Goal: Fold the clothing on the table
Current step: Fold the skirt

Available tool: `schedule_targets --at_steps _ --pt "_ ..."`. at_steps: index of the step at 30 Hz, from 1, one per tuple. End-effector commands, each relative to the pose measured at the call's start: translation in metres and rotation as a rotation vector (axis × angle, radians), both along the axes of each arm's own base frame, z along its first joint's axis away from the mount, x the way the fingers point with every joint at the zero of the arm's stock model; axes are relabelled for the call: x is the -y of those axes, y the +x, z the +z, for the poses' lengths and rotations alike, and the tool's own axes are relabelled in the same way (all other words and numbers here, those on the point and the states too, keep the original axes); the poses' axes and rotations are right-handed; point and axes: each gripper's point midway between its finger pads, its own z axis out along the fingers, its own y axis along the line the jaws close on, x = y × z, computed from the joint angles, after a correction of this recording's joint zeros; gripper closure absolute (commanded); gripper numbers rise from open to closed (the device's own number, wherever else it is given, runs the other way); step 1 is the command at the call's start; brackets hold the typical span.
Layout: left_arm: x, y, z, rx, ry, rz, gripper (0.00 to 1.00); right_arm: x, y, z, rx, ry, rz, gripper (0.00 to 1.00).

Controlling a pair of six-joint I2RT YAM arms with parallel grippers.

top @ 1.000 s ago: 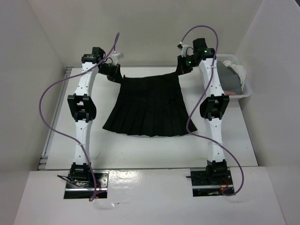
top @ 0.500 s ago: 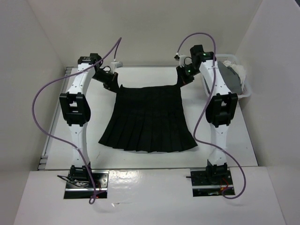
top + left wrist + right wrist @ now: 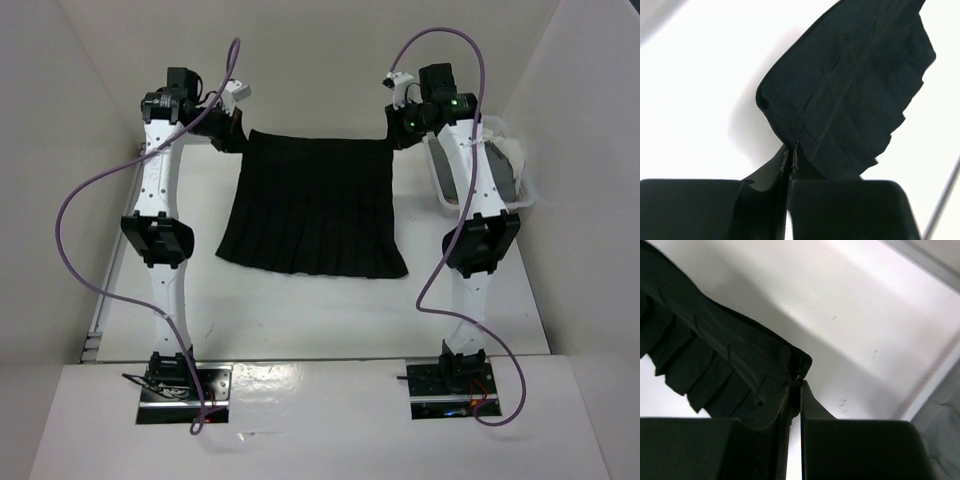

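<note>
Clothing [image 3: 312, 205] limp, light, softly pleated; left fingers [image 3: 850, 210] and right fingers [image 3: 860, 450] clamped on waistband [image 3: 315, 138] corners, likely the best hold.

Look to the far right of your overhead view: a white plastic basket [image 3: 527, 196] sits there, only partly visible. Inside it you can see a grey garment [image 3: 508, 178], with a white cloth [image 3: 508, 148] bunched at its far end. Plain white panels [image 3: 320, 60] wall in your workspace at the back and on both sides.
</note>
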Motion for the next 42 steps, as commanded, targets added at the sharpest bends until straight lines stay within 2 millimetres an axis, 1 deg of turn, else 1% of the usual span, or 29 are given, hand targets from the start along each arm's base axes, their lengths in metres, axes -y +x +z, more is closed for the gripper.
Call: schedule_targets --at_steps 1,3,4,5,6,10,13,14,15,17,18,20,23,24,25,26,27,28,29,30,31,32,33,35,36,37,38,40,42 --pt "-0.009 0.016 -0.003 0.009 0.001 0.052 1.0 0.014 0.029 0.01 0.086 -0.051 -0.084 1.0" --pt "-0.012 0.023 -0.012 0.005 0.019 0.065 1.0 0.014 0.04 0.007 0.091 -0.057 -0.092 1.0" --pt "-0.012 0.023 -0.012 0.005 0.019 0.065 1.0 0.015 0.035 -0.001 0.047 -0.066 -0.09 1.0" --pt "-0.012 0.024 -0.019 -0.008 0.019 0.065 1.0 0.013 0.046 0.001 0.076 -0.06 -0.091 1.0" --pt "-0.017 0.025 -0.019 -0.009 0.019 0.074 1.0 0.014 0.042 0.001 0.063 -0.063 -0.091 1.0" --pt "-0.018 0.019 -0.044 -0.072 0.038 0.047 1.0 0.008 0.037 -0.006 0.035 -0.047 -0.054 1.0" --pt "-0.018 0.008 -0.032 -0.057 0.046 0.034 1.0 -0.004 0.031 -0.006 0.019 -0.016 -0.014 1.0" --pt "-0.018 0.004 -0.037 -0.073 0.05 0.027 1.0 -0.005 0.029 -0.004 0.016 -0.01 -0.008 1.0" --pt "-0.018 0.001 -0.037 -0.081 0.05 0.027 1.0 -0.007 0.025 0.008 0.032 0.007 -0.008 1.0" --pt "-0.018 -0.008 -0.03 -0.068 0.053 0.004 1.0 -0.019 0.016 0.009 0.022 0.006 0.018 1.0" --pt "-0.018 -0.015 -0.041 -0.115 0.053 0.002 1.0 -0.018 0.01 0.02 0.037 0.009 0.018 1.0" --pt "-0.015 -0.025 -0.038 -0.114 0.07 -0.014 1.0 -0.035 -0.003 0.017 0.004 0.017 0.051 1.0" --pt "-0.012 -0.048 -0.046 -0.16 0.087 -0.04 1.0 -0.045 -0.02 0.021 -0.016 0.02 0.082 1.0" --pt "-0.012 -0.051 -0.047 -0.151 0.091 -0.047 1.0 -0.045 -0.024 0.014 -0.041 0.016 0.082 1.0" --pt "-0.012 -0.056 -0.039 -0.135 0.091 -0.046 1.0 -0.045 -0.03 0.02 -0.038 0.023 0.088 1.0" --pt "-0.014 -0.061 -0.052 -0.16 0.101 -0.043 1.0 -0.05 -0.036 0.019 -0.049 0.021 0.101 1.0" --pt "-0.012 -0.065 -0.055 -0.161 0.112 -0.047 1.0 -0.053 -0.037 0.006 -0.069 0.006 0.103 1.0" --pt "-0.013 -0.07 -0.05 -0.143 0.124 -0.041 1.0 -0.05 -0.044 0.019 -0.037 0.006 0.097 1.0" --pt "-0.015 -0.075 -0.064 -0.169 0.133 -0.038 1.0 -0.061 -0.053 0.018 -0.027 -0.002 0.121 1.0" --pt "-0.017 -0.079 -0.063 -0.162 0.145 -0.033 1.0 -0.06 -0.052 -0.008 -0.044 -0.041 0.096 1.0" --pt "-0.017 -0.084 -0.067 -0.168 0.148 -0.041 1.0 -0.062 -0.059 -0.011 -0.029 -0.056 0.096 1.0" --pt "-0.017 -0.086 -0.069 -0.17 0.149 -0.042 1.0 -0.07 -0.075 0.006 0.025 -0.063 0.113 1.0" --pt "-0.018 -0.089 -0.07 -0.17 0.152 -0.05 1.0 -0.068 -0.086 -0.02 -0.021 -0.097 0.112 1.0" --pt "-0.02 -0.098 -0.087 -0.216 0.166 -0.06 1.0 -0.062 -0.093 -0.016 0.023 -0.103 0.104 1.0" --pt "-0.02 -0.102 -0.088 -0.216 0.169 -0.066 1.0 -0.06 -0.102 -0.033 -0.021 -0.11 0.113 1.0" --pt "-0.021 -0.106 -0.098 -0.235 0.171 -0.074 1.0 -0.057 -0.104 -0.039 -0.025 -0.119 0.107 1.0" --pt "-0.022 -0.109 -0.099 -0.242 0.182 -0.071 1.0 -0.052 -0.115 -0.053 -0.054 -0.143 0.126 1.0" --pt "-0.025 -0.115 -0.107 -0.25 0.201 -0.085 1.0 -0.047 -0.12 -0.063 -0.055 -0.156 0.117 1.0" --pt "-0.028 -0.123 -0.115 -0.259 0.216 -0.09 1.0 -0.041 -0.136 -0.076 -0.082 -0.171 0.125 1.0"
